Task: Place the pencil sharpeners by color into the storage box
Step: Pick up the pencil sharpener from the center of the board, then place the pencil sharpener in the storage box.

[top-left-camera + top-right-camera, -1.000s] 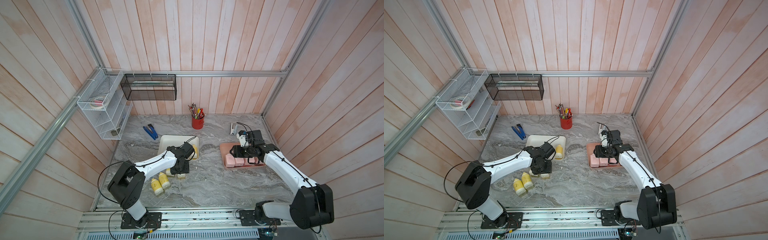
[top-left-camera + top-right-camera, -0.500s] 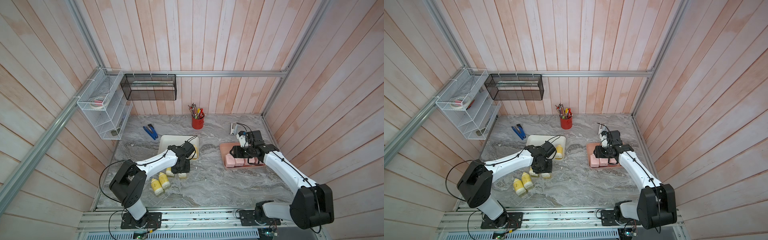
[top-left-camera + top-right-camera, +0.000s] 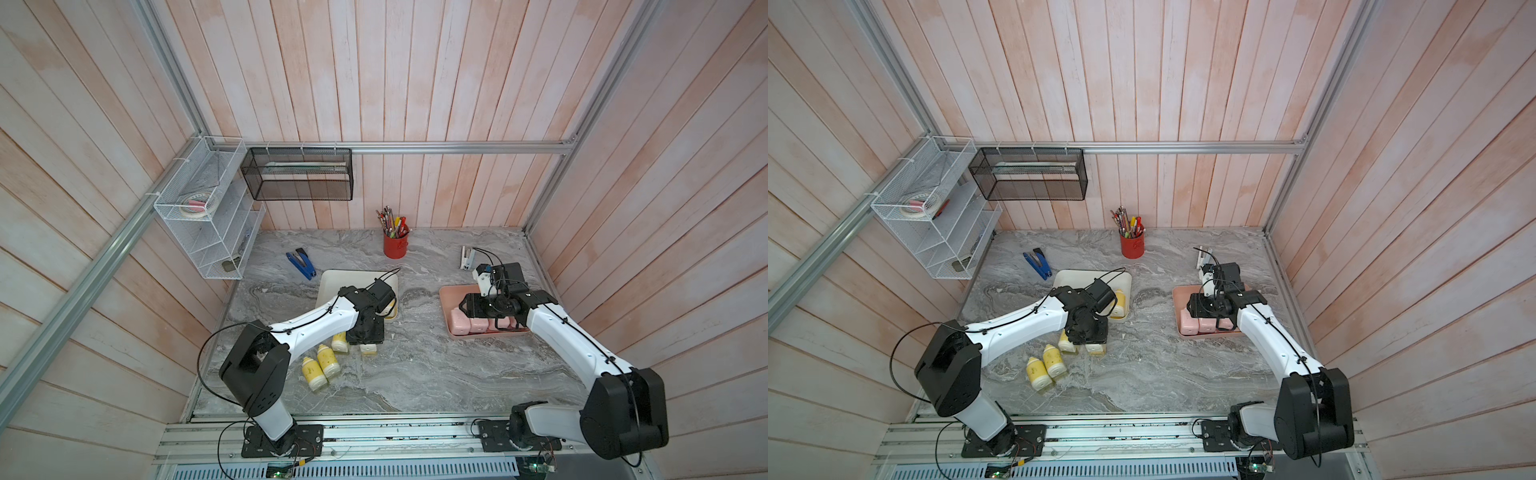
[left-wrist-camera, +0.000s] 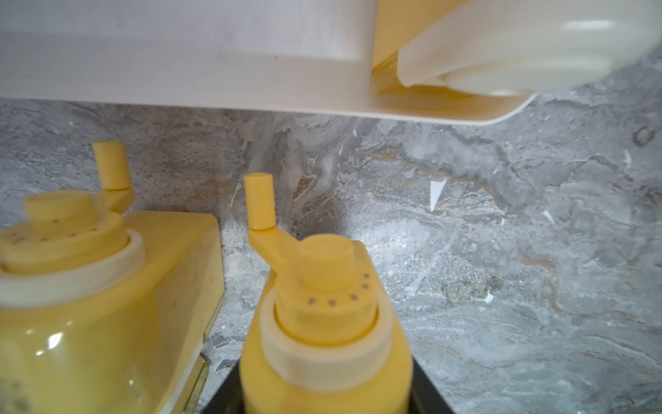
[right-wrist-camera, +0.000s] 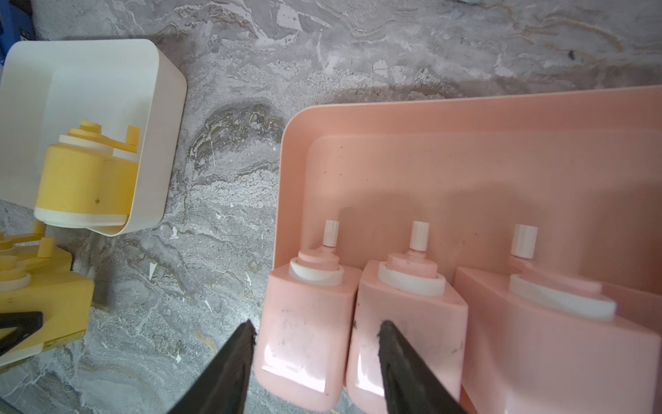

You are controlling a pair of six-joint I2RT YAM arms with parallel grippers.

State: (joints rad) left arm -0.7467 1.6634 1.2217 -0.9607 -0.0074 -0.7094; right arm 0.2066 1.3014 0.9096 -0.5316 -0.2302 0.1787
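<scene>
My left gripper (image 3: 365, 334) is shut on a yellow pencil sharpener (image 4: 322, 322) that is lifted just off the table in front of the cream storage box (image 3: 332, 286). A second yellow one (image 4: 89, 304) stands right beside it, and two more (image 3: 320, 368) lie nearer the front. One yellow sharpener (image 5: 86, 179) is in the cream box. Four pink sharpeners (image 5: 404, 322) stand in a row in the pink storage box (image 5: 465, 143). My right gripper (image 5: 317, 333) hovers open over the row, its fingers straddling the end pink sharpener (image 5: 304, 322).
A red pencil cup (image 3: 395, 245) stands at the back, a blue stapler (image 3: 301, 264) behind the cream box, and a small white item (image 3: 466, 257) behind the pink box. A white wire shelf (image 3: 208, 216) and a black mesh basket (image 3: 299, 174) hang on the walls.
My left gripper's jaws have shut on the yellow sharpener. The right arm has not moved.
</scene>
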